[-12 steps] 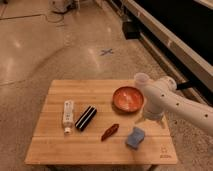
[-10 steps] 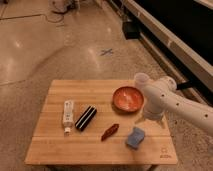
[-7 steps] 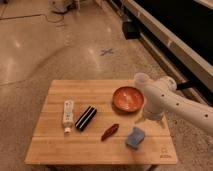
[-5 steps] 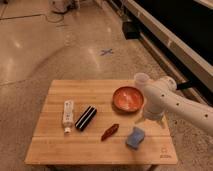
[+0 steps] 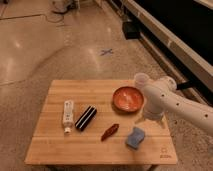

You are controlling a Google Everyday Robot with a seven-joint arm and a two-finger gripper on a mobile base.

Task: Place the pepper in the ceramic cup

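Note:
The pepper point(image 5: 110, 131) is a slim dark red-brown chili lying on the wooden table point(image 5: 60, 145), near the front middle. The ceramic cup point(image 5: 141, 79) is a small pale cylinder at the table's back right, just behind the orange-red bowl point(image 5: 127, 99) and partly covered by my white arm point(image 5: 172, 102). The arm reaches in from the right. My gripper point(image 5: 150, 119) points down over the table's right side, in front of the bowl and to the right of the pepper, apart from it. The pepper lies free on the table.
A blue sponge point(image 5: 136, 137) lies front right, just below the gripper. A black-and-white striped bar point(image 5: 86, 117) and a white tube point(image 5: 67, 113) lie on the left half. A speckled floor surrounds the table, and a dark counter runs along the right.

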